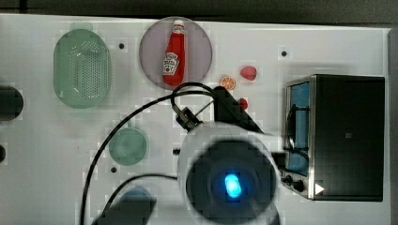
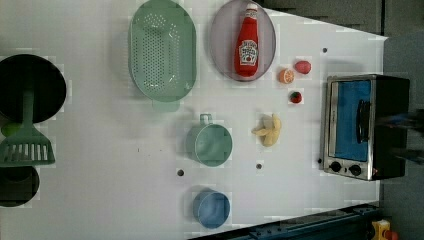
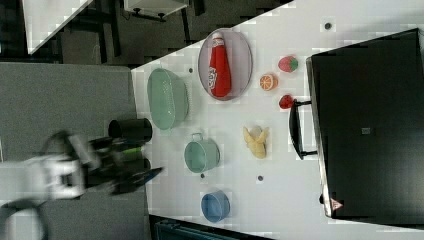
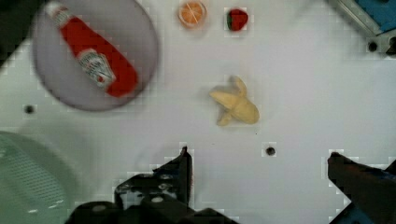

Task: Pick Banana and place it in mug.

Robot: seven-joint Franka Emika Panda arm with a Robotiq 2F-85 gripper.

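**Tool wide open above the tabletop, banana lying free**

In the top view the arm reaches over the middle of the white tabletop (image 1: 328,56), its wrist housing and cables covering the area beneath it. The wrist view looks straight down: the tool (image 4: 259,175) hangs clear of the surface with its two dark fingers (image 4: 180,170) spread wide apart, and nothing sits between them. It holds nothing. The banana (image 4: 235,103) lies on the bare surface ahead of the fingers, apart from both.

The banana (image 2: 268,130) is a short, half-peeled piece with peel flaps splayed at one end. In the left view it rests between the mug (image 2: 210,144) and the toaster oven (image 2: 362,125), touching neither. Its long axis runs roughly up and down the left view, the blunt yellow body toward the left view's bottom and the peel flaps fanning toward its top and left. In the right view the banana (image 3: 256,141) lies the same way, between the mug (image 3: 201,155) and the oven's handle.

The mug stands upright, mouth open, its short handle stub pointing toward the perforated green basket (image 2: 161,50). The blue cup (image 2: 212,209) stands apart from the mug, nearer the left view's bottom edge. A ketchup bottle (image 2: 247,45) lies on a grey plate (image 2: 220,35) beside the basket.
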